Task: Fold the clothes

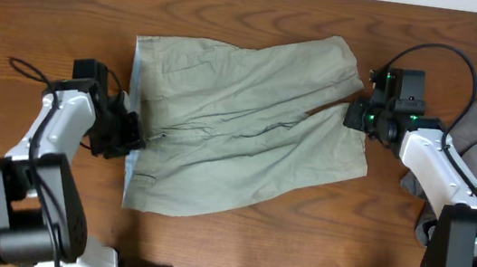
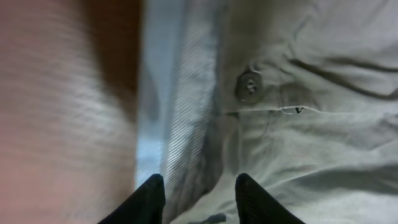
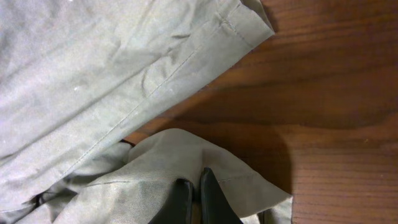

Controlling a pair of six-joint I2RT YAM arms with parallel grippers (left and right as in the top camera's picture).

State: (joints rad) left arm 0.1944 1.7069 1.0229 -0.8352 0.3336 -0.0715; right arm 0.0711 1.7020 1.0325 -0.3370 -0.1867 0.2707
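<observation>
At middle left, the left gripper (image 2: 198, 198) straddles the waistband (image 2: 186, 93) of the shorts (image 1: 239, 125); it does not grip it yet. The shorts lie spread at centre frame and look light, soft and floppy, best taken at the edges. At right, the right gripper (image 3: 196, 199) pinches a leg hem (image 3: 236, 168).

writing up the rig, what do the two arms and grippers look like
Both arms match: the left arm and right arm have white shells with chunky black joints and bases. The left gripper and right gripper are black, ending in narrow dark fingers. Thin black cables loop off each wrist; small green lights glow on the right one.
</observation>
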